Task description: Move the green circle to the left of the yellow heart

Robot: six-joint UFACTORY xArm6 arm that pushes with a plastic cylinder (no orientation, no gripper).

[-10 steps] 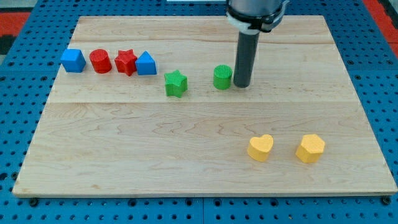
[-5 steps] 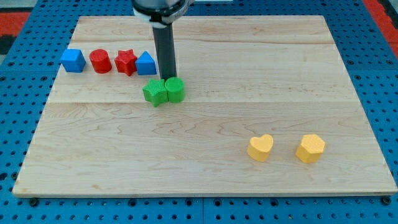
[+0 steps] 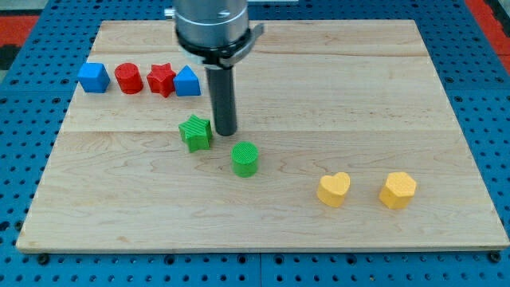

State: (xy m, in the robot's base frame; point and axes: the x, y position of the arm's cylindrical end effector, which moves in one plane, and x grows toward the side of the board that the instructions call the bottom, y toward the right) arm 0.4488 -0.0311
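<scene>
We work on a pale wooden board (image 3: pixel 159 207) over blue pegboard (image 3: pixel 16 159). Our arm carries no claw, only a rod; my tip (image 3: pixel 226 132) stands just right of the green star (image 3: pixel 195 132). The green circle (image 3: pixel 245 158) lies near, below-right of the tip, well left of the yellow heart (image 3: pixel 334 190).

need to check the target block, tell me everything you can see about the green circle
The green circle is a short upright cylinder, bright green and plastic-looking, with fine ridges across its flat top. It stands free on the wooden board near the middle, touching nothing. The green star sits apart from it toward the view's upper left, my tip is just above it and slightly left with a gap between, and the yellow heart lies well off to its lower right.
</scene>
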